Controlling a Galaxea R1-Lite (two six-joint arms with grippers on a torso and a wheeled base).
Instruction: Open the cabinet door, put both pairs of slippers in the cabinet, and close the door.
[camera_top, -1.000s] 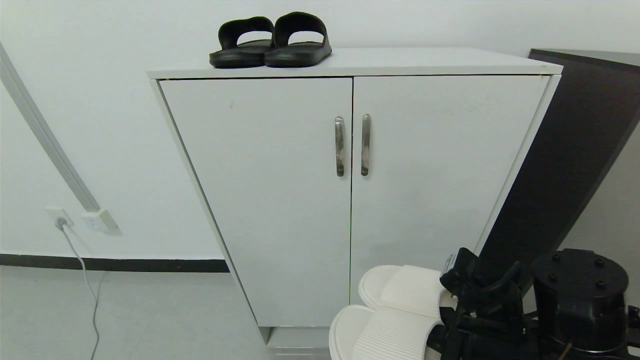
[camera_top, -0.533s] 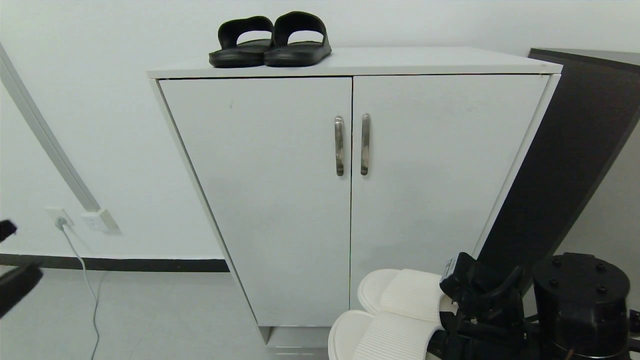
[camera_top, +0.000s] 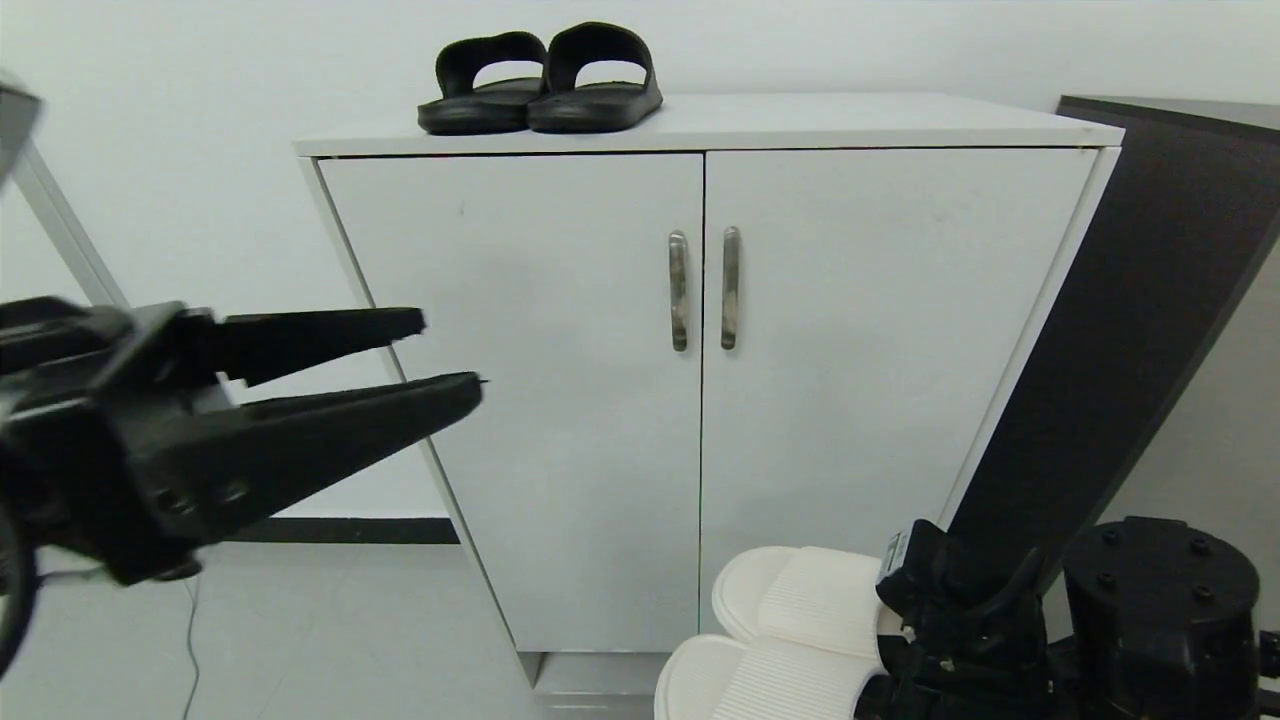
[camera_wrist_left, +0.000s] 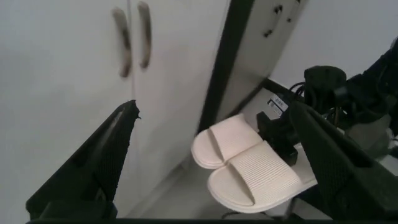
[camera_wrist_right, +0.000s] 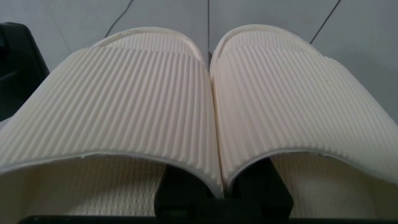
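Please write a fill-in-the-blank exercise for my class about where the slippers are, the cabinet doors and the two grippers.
The black slippers sit on ___ of the cabinet.
Both cabinet doors are ___.
The right gripper holds the white slippers, while the left gripper is ___.
Missing words: top; closed; open.

Dark side panel (camera_top: 1150, 300); black baseboard strip (camera_top: 340, 530)
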